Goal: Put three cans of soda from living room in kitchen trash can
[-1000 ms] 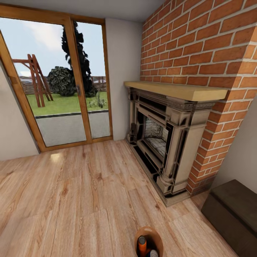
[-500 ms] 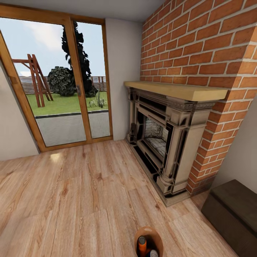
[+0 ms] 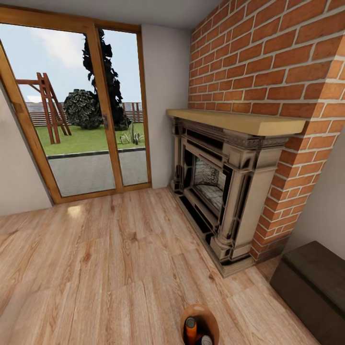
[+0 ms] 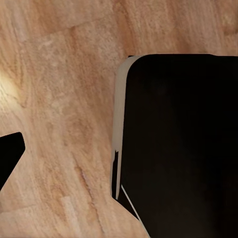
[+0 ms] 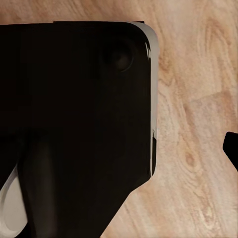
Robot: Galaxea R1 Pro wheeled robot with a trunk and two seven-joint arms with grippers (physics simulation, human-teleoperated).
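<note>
Basically in transit: trash can (image 3: 184, 320) at head view's bottom edge, on living-room floor (image 3: 105, 268), orange soda can (image 3: 191, 329) upright inside, silvery-topped can (image 3: 206, 340) beside it. Hands' openness can't be told; neither arm clearly nearer.

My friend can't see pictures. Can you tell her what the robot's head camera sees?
A round brown-rimmed bin stands on a light wood floor at the bottom edge, with an orange can and a silvery can top inside. Beyond are an ornate fireplace in a red-brick chimney, glass doors and a dark cabinet.
</note>
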